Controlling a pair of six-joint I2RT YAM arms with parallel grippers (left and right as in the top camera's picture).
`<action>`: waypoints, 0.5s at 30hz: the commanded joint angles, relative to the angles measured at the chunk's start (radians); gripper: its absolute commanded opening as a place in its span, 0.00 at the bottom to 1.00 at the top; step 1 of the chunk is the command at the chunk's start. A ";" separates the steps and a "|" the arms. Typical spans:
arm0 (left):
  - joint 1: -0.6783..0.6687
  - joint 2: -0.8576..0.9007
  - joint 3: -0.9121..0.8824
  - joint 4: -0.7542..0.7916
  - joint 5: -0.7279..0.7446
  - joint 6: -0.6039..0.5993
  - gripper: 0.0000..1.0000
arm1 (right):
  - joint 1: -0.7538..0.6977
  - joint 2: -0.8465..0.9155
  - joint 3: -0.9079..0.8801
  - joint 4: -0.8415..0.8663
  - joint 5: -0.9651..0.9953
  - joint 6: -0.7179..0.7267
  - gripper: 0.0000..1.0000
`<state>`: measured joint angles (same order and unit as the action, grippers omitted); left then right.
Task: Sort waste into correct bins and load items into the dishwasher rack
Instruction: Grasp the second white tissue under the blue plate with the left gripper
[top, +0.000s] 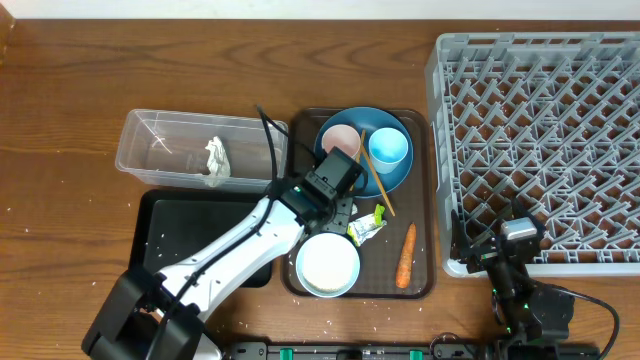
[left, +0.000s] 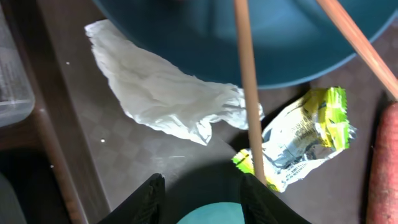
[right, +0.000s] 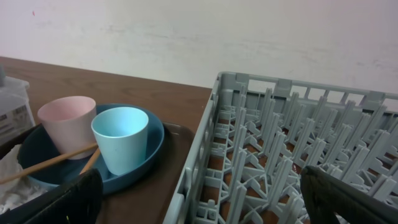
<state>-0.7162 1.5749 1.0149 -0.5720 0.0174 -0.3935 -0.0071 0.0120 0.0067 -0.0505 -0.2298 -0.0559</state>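
**Left gripper part-open, empty, above the crumpled white paper tissue**

The tissue lies on the brown serving tray, against the round blue plate's near edge. A clean pinch wants its bunched middle, left of the wooden chopstick crossing its right tip. The green-yellow wrapper sits just right; the clear plastic tub stands left. The right gripper rests wide open by the grey plastic lattice rack.

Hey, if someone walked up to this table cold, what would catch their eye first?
The big grey dishwasher rack fills the right side. On the brown serving tray in the middle, a blue plate carries a pink cup and a light blue cup, and the left gripper hovers open above a crumpled white tissue.
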 joint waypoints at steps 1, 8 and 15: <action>-0.021 -0.006 0.011 -0.002 0.002 -0.012 0.41 | -0.006 -0.005 -0.001 -0.005 0.005 -0.005 0.99; -0.049 -0.006 0.010 -0.002 0.000 -0.011 0.41 | -0.006 -0.005 -0.001 -0.005 0.005 -0.005 0.99; -0.046 -0.006 0.010 0.032 -0.074 0.023 0.41 | -0.006 -0.005 -0.001 -0.005 0.005 -0.005 0.99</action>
<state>-0.7631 1.5749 1.0149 -0.5430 0.0113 -0.3912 -0.0071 0.0120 0.0067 -0.0505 -0.2298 -0.0559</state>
